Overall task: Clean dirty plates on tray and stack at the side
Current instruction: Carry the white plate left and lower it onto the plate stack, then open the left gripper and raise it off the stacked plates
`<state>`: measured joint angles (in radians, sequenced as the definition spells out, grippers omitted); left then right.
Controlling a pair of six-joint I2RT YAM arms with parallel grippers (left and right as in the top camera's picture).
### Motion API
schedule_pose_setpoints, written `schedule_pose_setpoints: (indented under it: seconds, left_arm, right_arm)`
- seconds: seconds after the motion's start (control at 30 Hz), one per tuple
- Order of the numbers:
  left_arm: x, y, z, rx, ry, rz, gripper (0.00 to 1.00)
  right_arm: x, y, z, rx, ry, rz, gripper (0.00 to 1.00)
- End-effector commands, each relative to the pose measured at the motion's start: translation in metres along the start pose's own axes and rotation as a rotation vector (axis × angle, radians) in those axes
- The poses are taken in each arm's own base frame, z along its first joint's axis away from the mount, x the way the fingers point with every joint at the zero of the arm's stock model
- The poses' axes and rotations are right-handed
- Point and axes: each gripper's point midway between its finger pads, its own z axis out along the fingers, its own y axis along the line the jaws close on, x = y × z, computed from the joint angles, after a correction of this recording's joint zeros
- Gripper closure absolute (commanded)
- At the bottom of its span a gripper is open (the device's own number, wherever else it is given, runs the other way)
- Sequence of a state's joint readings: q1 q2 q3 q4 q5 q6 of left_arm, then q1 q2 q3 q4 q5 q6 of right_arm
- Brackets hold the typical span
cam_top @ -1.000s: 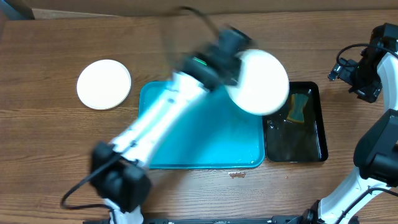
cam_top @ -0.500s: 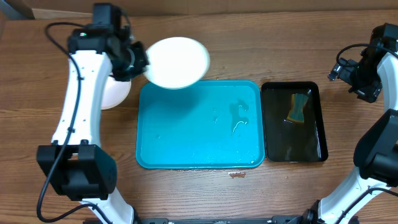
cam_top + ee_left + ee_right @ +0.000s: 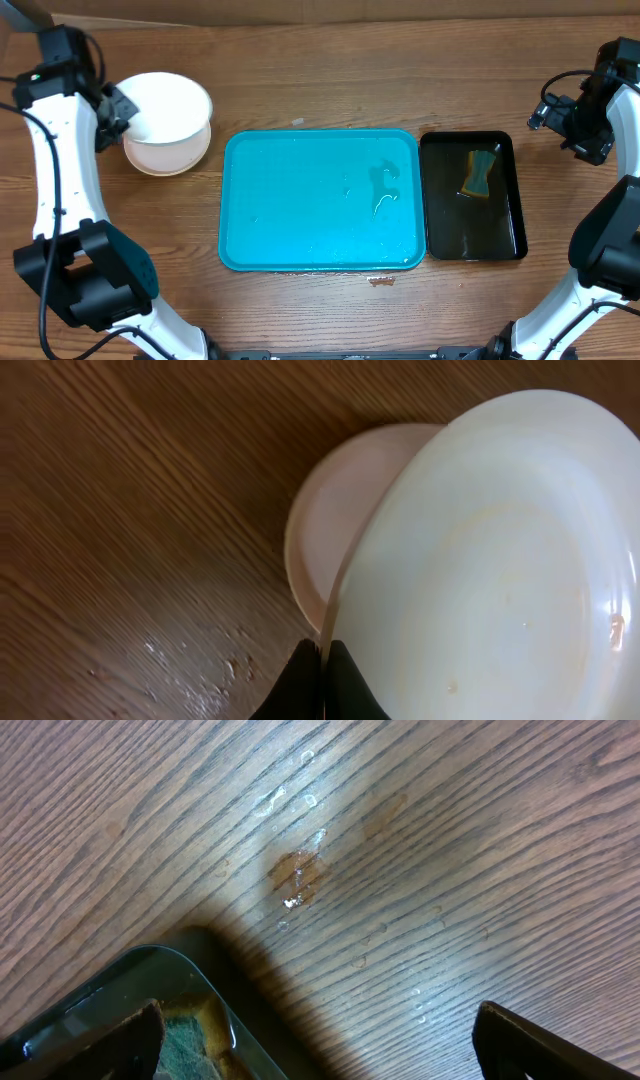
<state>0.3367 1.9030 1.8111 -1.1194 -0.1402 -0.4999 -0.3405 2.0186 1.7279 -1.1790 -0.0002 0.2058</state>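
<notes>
Two white plates (image 3: 172, 102), one turquoise tray (image 3: 300, 225), one black tray (image 3: 442, 238), one sponge (image 3: 481, 172), two robot arms (image 3: 55, 180).

Robotics lab: cabled left arm (image 3: 52, 190) and right arm (image 3: 606, 232) flank a wood-grain desk (image 3: 330, 80) bearing a turquoise tray (image 3: 300, 210) and a black tray (image 3: 490, 232).

Bright, even light falls from above. Wet glints dot the tray (image 3: 385, 195) at right; my left wrist view shows the plate (image 3: 500, 560) soft.
</notes>
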Motion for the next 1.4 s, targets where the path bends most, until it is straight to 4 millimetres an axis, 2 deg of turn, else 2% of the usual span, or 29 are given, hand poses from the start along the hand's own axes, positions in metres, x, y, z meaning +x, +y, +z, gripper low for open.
schedule_pose_setpoints:
  seconds: [0.0,0.3,0.43,0.5,0.53,0.57,0.6,0.63,0.77,0.87,0.93,1.13,1.17,1.37]
  left_arm:
    - [-0.009,0.020,0.019,-0.067,-0.010,-0.045,0.96]
    - [-0.010,0.025,0.070,-0.122,0.030,-0.041,0.96]
    - [-0.011,0.022,0.077,-0.112,0.029,-0.006,0.93]
    - [-0.010,0.014,0.077,-0.067,0.040,0.010,0.81]
    - [-0.009,0.006,0.077,-0.018,0.054,0.041,0.68]
    - [-0.003,-0.014,0.076,0.099,0.089,0.121,0.45]
    - [0.003,-0.027,0.073,0.182,0.112,0.185,0.33]
    - [0.007,-0.040,0.069,0.266,0.129,0.237,0.25]
    - [0.021,-0.077,0.045,0.518,0.164,0.359,0.20]
    - [0.028,-0.099,0.015,0.681,0.165,0.424,0.16]
    - [0.029,-0.105,-0.003,0.714,0.145,0.448,0.13]
    - [0.036,-0.119,-0.048,0.727,0.072,0.518,0.14]
    - [0.038,-0.120,-0.053,0.725,0.063,0.528,0.00]
    - [0.050,-0.125,-0.057,0.714,0.085,0.550,0.00]
  right_arm:
    - [-0.005,0.001,-0.013,-0.012,-0.036,0.005,0.00]
    - [-0.005,0.001,-0.013,-0.012,-0.036,0.005,0.00]
    - [-0.005,0.001,-0.013,-0.012,-0.036,0.005,0.00]
    - [-0.005,0.001,-0.013,-0.012,-0.036,0.005,0.00]
    - [-0.005,0.001,-0.013,-0.012,-0.036,0.005,0.00]
    - [-0.005,0.001,-0.013,-0.012,-0.036,0.005,0.00]
    - [-0.005,0.001,-0.013,-0.012,-0.036,0.005,0.00]
    - [-0.005,0.001,-0.013,-0.012,-0.036,0.005,0.00]
    - [-0.005,0.001,-0.013,-0.012,-0.036,0.005,0.00]
    - [-0.005,0.001,-0.013,-0.012,-0.036,0.005,0.00]
    - [-0.005,0.001,-0.013,-0.012,-0.036,0.005,0.00]
    - [-0.005,0.001,-0.013,-0.012,-0.036,0.005,0.00]
    - [-0.005,0.001,-0.013,-0.012,-0.036,0.005,0.00]
    - [-0.005,0.001,-0.013,-0.012,-0.036,0.005,0.00]
